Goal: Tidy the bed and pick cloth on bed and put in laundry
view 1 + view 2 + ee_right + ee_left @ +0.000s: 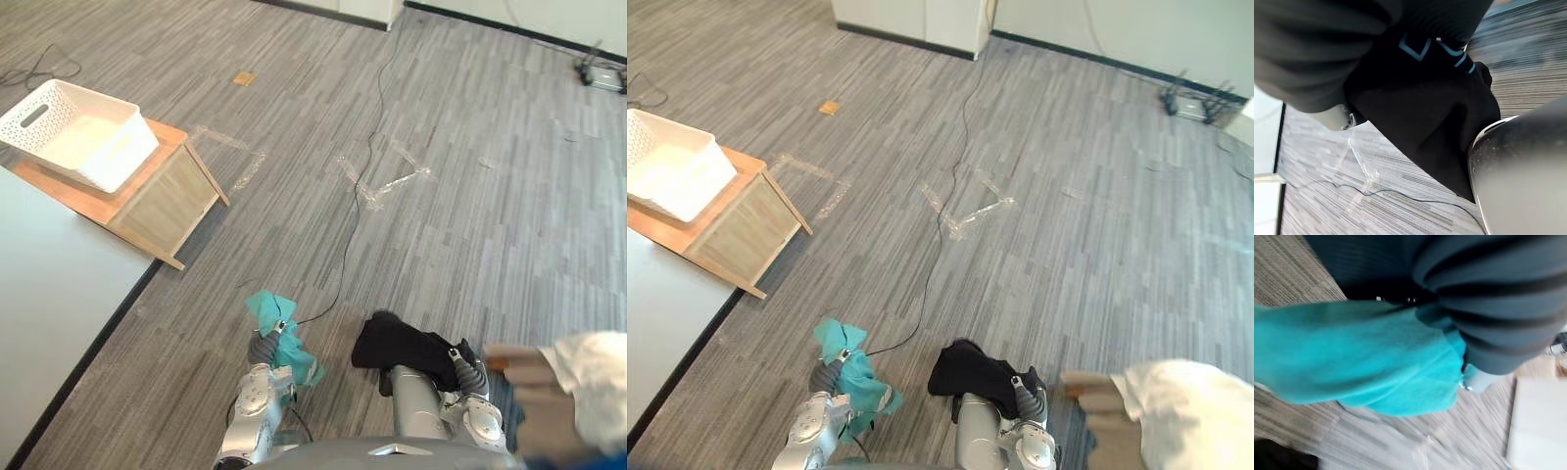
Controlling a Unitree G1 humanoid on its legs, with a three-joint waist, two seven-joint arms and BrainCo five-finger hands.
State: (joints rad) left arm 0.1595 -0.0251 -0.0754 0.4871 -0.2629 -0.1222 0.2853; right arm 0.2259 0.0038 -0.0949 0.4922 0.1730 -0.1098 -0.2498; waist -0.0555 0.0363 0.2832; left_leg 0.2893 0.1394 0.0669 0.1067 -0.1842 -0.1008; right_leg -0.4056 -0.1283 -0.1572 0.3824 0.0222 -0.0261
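A teal cloth [284, 338] hangs bunched from my left hand [263, 346], whose fingers are curled on it above the floor; it also shows close up [1361, 362]. A black cloth [402, 345] with light blue markings [1440, 98] drapes from my right hand [468, 372], which is shut on its edge beside my forearm. The white laundry basket [122, 157] stands on a low wooden stand [167, 201] far ahead to the left. A pale wall [49, 313] runs along the left edge.
Grey striped carpet lies between me and the basket, with tape marks [382, 181] on it. A small brown scrap [243, 78] lies farther off. A white and beige bundle [578, 382] sits at the lower right. A wheeled device [602, 73] is by the far wall.
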